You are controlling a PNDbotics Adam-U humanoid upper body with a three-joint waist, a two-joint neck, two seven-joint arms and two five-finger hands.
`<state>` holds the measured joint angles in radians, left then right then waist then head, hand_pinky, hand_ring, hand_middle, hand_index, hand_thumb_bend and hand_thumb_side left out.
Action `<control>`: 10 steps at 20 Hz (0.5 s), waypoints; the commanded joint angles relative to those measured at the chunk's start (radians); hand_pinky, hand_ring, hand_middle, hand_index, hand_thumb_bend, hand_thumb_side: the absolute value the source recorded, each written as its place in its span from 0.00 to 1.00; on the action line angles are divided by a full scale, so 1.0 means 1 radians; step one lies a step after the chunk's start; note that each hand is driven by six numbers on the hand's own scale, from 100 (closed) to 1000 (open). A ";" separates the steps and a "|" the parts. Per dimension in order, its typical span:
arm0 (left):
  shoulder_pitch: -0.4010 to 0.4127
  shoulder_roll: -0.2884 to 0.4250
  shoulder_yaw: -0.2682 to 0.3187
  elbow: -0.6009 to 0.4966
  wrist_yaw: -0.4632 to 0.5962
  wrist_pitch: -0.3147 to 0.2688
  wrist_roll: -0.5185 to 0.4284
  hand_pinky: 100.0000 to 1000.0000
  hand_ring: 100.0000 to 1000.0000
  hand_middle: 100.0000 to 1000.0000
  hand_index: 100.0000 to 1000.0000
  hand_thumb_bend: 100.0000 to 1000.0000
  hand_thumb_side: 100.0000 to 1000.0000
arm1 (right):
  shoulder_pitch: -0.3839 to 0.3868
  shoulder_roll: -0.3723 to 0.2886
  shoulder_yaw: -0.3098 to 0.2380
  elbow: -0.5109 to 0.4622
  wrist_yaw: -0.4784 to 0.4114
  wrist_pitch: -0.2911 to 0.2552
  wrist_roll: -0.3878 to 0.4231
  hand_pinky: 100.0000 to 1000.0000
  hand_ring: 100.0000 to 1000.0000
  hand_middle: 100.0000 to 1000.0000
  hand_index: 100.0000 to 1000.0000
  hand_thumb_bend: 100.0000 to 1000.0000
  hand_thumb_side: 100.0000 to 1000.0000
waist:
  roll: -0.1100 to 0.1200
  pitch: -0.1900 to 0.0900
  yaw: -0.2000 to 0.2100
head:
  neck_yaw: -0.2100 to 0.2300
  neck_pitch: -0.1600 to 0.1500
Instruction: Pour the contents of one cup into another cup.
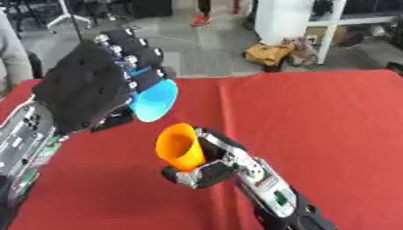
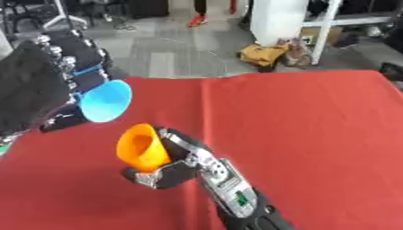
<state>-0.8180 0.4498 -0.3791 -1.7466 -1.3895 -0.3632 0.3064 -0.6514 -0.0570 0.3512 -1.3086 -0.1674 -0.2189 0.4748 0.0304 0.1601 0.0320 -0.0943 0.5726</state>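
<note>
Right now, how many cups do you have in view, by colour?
Blue cup: 1, held tipped in the left hand
Orange cup: 1, held in the right hand
Total: 2 cups, both above the red table

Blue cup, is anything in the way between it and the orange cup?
Nothing visible: the blue cup in the left robot hand tips toward the orange cup held by the right robot hand.
</note>
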 commanded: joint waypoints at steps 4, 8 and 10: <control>-0.019 0.012 -0.016 0.012 -0.006 -0.025 -0.008 0.38 0.34 0.29 0.61 0.60 0.00 | -0.018 -0.003 -0.010 -0.012 0.004 -0.003 0.002 0.67 0.36 0.65 0.73 0.25 0.00 | 0.002 -0.018 -0.002 | 0.000 -0.006; -0.019 0.001 -0.045 0.047 -0.034 -0.052 -0.014 0.38 0.34 0.28 0.61 0.60 0.00 | -0.017 -0.001 -0.009 -0.012 0.004 -0.003 0.002 0.67 0.36 0.65 0.73 0.25 0.00 | 0.001 -0.017 -0.005 | 0.002 -0.005; -0.017 -0.007 -0.053 0.069 -0.049 -0.061 -0.015 0.38 0.34 0.28 0.61 0.60 0.00 | -0.017 -0.001 -0.009 -0.012 0.003 -0.003 0.003 0.67 0.36 0.65 0.73 0.25 0.00 | 0.001 -0.017 -0.006 | 0.003 -0.005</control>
<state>-0.8180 0.4387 -0.4325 -1.6809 -1.4276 -0.4155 0.2915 -0.6514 -0.0570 0.3509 -1.3084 -0.1663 -0.2191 0.4750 0.0300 0.1601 0.0261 -0.0938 0.5726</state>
